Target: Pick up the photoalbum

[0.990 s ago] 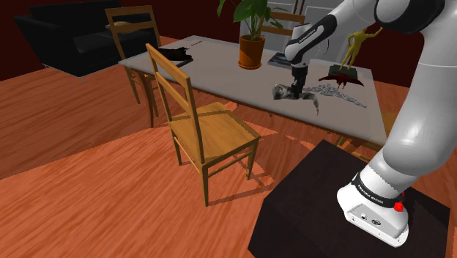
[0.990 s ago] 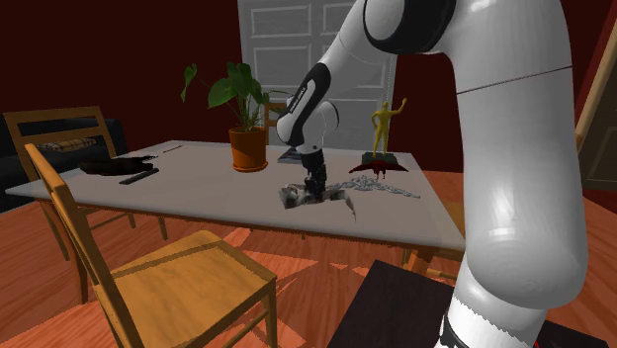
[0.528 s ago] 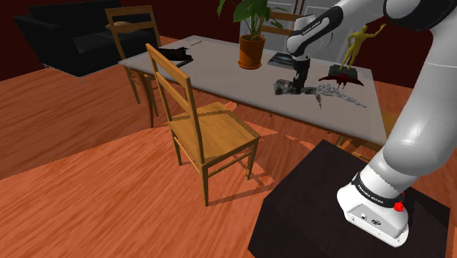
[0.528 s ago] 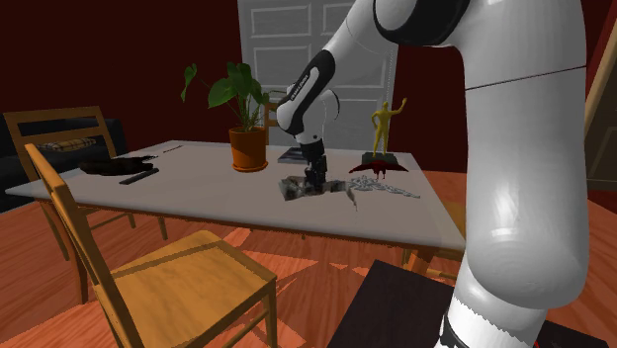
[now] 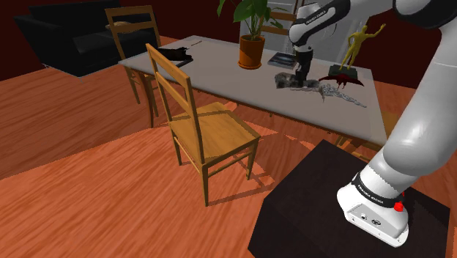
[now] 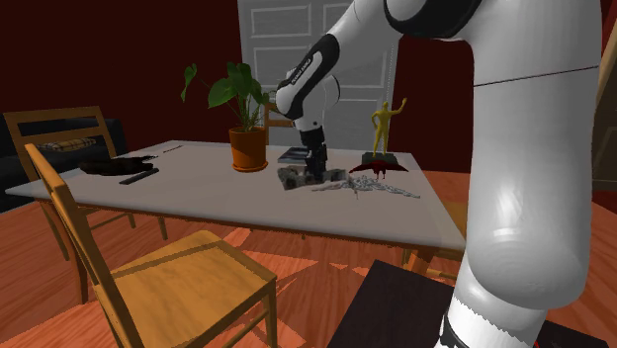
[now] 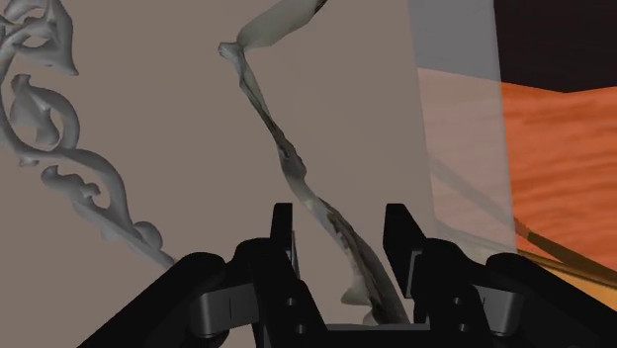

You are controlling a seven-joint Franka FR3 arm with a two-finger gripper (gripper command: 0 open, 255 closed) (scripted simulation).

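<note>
The pincer (image 7: 339, 225) is clenched on the thin grey photoalbum (image 7: 289, 158), which runs edge-on straight out from between its fingers (image 7: 282, 232) toward the table (image 7: 183, 79).

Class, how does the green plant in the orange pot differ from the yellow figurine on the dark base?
The green plant has broad leaves in a round orange pot; the yellow figurine is a slim human shape, one arm raised, on a dark base. In the shoulder view the plant is left of the figurine. Both stand upright on the grey table.
</note>
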